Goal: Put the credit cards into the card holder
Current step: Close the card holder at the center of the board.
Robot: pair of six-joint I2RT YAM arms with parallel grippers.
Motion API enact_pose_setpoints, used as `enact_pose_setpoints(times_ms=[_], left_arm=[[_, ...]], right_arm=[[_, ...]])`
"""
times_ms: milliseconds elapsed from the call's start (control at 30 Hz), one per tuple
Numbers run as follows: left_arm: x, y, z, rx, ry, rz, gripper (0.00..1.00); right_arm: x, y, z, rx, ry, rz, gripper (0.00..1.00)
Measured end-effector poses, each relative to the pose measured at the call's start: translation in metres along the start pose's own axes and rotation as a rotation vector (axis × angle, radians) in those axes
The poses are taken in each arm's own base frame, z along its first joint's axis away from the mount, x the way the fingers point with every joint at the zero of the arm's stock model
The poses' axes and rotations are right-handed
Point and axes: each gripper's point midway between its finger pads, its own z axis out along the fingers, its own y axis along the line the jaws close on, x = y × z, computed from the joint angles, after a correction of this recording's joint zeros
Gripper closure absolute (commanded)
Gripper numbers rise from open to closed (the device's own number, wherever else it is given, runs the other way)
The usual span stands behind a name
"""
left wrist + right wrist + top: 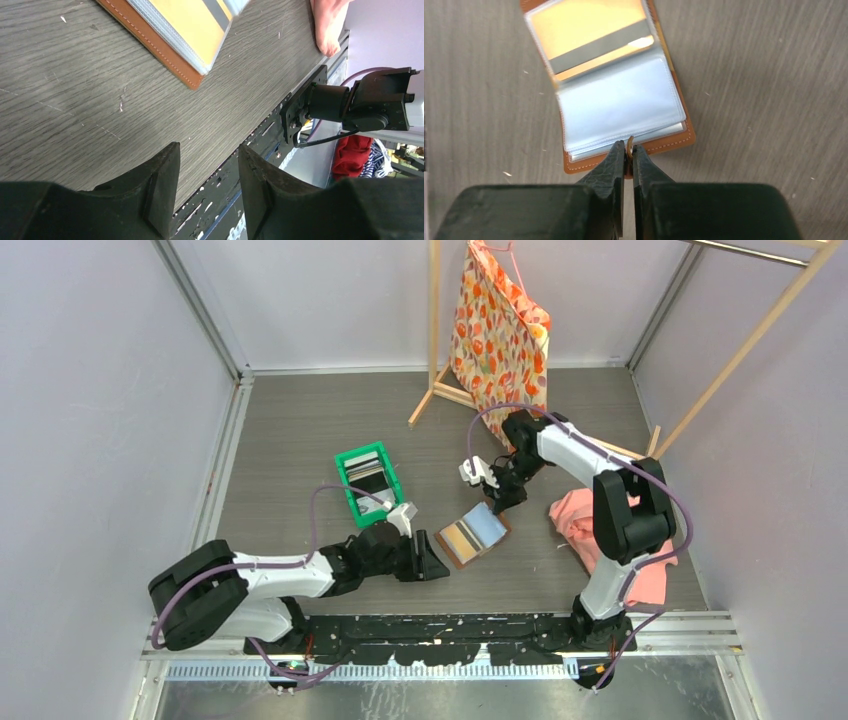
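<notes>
The brown leather card holder [474, 532] lies open on the table, its light-blue sleeves facing up. A gold card [589, 30] with a grey stripe sits in its front-left sleeve and also shows in the left wrist view [200, 20]. My right gripper [629, 146] is shut on the holder's leather at its back-right edge, and it shows in the top view [497, 502]. My left gripper [440, 565] is open and empty, lying low just left of the holder [170, 60]; its jaws [209, 147] stand apart over the table's front edge. More cards [366, 476], dark and white, stand in the green bin [345, 462].
A pink cloth [600, 530] lies right of the holder, by the right arm's base. An orange patterned garment [495, 330] hangs on a wooden rack [436, 320] at the back. A black metal rail [450, 635] runs along the front edge.
</notes>
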Motion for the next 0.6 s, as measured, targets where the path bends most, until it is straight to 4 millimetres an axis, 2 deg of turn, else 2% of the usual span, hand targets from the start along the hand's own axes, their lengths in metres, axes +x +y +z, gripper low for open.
enact_pose_setpoints(times_ms=[133,333,467,600], left_arm=[[0.001,0.005,-0.001,-0.015,-0.010,-0.032,0.45],[-0.002,0.013,-0.016,-0.045,-0.056,-0.059,0.33],[-0.009,0.010,-0.022,-0.049,-0.094,-0.055,0.29],[-0.007,0.017,-0.021,-0.080,-0.098,-0.063,0.25]], right_arm=[[-0.008,0.019,-0.001,-0.024,-0.042,0.011,0.99],[-0.010,0.042,0.002,-0.049,-0.069,0.042,0.99],[-0.015,0.047,0.000,-0.049,-0.091,0.052,0.99],[-0.017,0.055,0.001,-0.061,-0.105,0.068,0.99]])
